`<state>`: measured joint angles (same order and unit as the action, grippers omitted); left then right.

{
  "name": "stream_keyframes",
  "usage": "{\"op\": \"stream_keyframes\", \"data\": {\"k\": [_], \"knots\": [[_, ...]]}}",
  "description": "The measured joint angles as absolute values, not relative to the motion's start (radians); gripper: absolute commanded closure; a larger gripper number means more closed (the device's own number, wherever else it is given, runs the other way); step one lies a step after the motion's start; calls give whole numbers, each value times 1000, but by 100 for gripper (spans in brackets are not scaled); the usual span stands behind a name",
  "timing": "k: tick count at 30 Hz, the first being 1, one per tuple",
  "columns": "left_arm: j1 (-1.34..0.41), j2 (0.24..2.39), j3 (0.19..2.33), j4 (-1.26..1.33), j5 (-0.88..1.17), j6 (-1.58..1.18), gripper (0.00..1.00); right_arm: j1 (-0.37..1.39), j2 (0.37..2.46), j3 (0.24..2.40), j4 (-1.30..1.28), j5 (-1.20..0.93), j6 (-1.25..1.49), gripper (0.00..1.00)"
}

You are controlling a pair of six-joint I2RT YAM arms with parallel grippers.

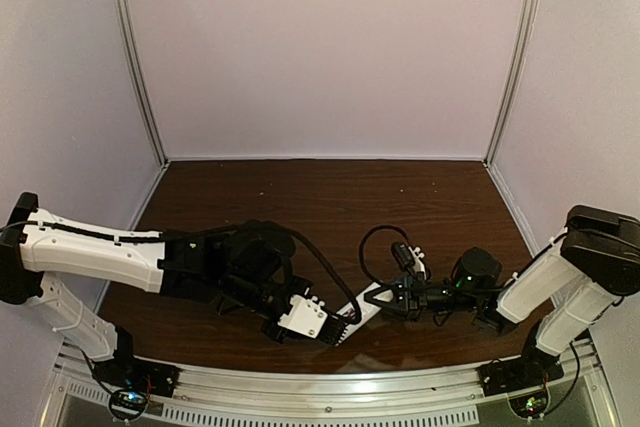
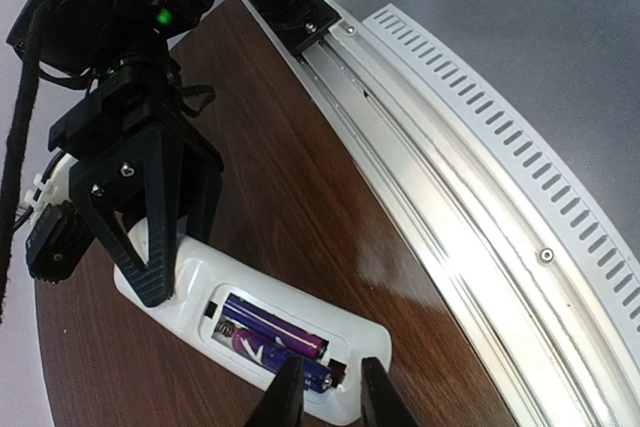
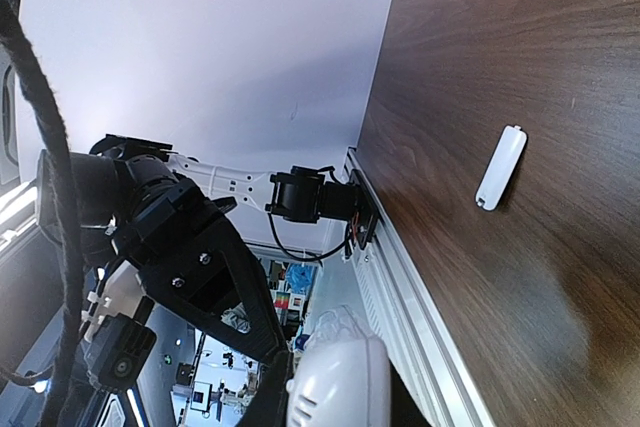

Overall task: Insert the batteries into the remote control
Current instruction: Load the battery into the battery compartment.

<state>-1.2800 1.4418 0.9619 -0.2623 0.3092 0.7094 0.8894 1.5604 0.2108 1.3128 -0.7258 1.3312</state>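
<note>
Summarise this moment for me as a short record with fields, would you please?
remote control: back facing up, compartment open
batteries: two, side by side inside the compartment
right end effector: clamped on one end of the remote control
left end effector: fingers either side of the nearer battery; grip unclear
cover: lying loose on the table, apart from everything else
</note>
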Motion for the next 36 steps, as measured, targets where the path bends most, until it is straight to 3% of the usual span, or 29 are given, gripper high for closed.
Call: {"op": "stream_keyframes", "data": {"k": [36], "knots": [[-1280, 1543, 1013, -305, 247, 701, 93, 910, 1560, 213, 1260, -722, 1306, 100]]}}
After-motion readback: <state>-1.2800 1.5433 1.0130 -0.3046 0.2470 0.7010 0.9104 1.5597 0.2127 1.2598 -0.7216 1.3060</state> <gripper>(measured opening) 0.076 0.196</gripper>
